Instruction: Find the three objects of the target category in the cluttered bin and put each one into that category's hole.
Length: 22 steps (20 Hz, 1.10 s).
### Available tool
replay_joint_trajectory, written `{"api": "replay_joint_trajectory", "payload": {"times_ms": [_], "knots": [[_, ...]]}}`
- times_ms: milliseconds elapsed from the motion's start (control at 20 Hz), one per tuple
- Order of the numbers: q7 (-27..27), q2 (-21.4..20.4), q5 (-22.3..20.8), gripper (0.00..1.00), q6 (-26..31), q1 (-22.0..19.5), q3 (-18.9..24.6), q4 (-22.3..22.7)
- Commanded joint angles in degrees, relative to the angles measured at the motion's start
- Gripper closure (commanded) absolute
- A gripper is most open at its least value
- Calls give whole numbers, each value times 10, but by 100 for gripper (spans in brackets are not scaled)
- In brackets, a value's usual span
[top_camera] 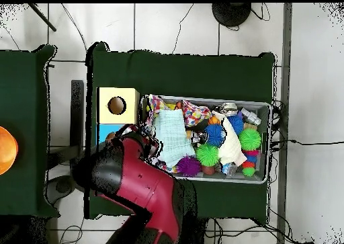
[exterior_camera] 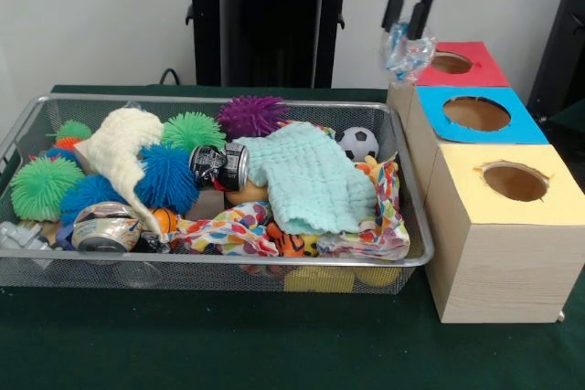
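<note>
My gripper (exterior_camera: 409, 30) hangs at the top right in the front view, shut on a crumpled piece of clear plastic (exterior_camera: 407, 52). The plastic dangles just left of the red-topped box (exterior_camera: 475, 72), over its near left corner and beside its round hole. In front of that box stand a blue-topped box (exterior_camera: 526, 125) and a yellow-topped box (exterior_camera: 558, 191), each with a hole. The wire bin (exterior_camera: 228, 267) holds two crushed cans (exterior_camera: 219, 166) (exterior_camera: 105, 227) among the clutter. From overhead my arm (top_camera: 138, 181) hides the gripper and the red box.
The bin also holds spiky balls (exterior_camera: 164, 176), a mint cloth (exterior_camera: 311, 178), a cream cloth (exterior_camera: 117, 145), a patterned cloth (exterior_camera: 233, 226) and a small soccer ball (exterior_camera: 359, 142). The yellow box (top_camera: 127, 93) and bin (top_camera: 269, 140) show overhead on the green table (top_camera: 201, 70).
</note>
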Motion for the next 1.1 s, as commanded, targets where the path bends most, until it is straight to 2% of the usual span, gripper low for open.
{"api": "replay_joint_trajectory", "payload": {"times_ms": [50, 150, 250, 600, 1100], "knots": [[200, 36, 36, 100, 64, 24, 69, -25], [208, 46, 34, 100, 47, 34, 67, -26], [211, 62, 18, 100, 43, 52, 46, -42], [197, 58, 23, 100, -25, 52, 80, -13], [213, 82, 18, 100, -27, 86, 56, -16]]}}
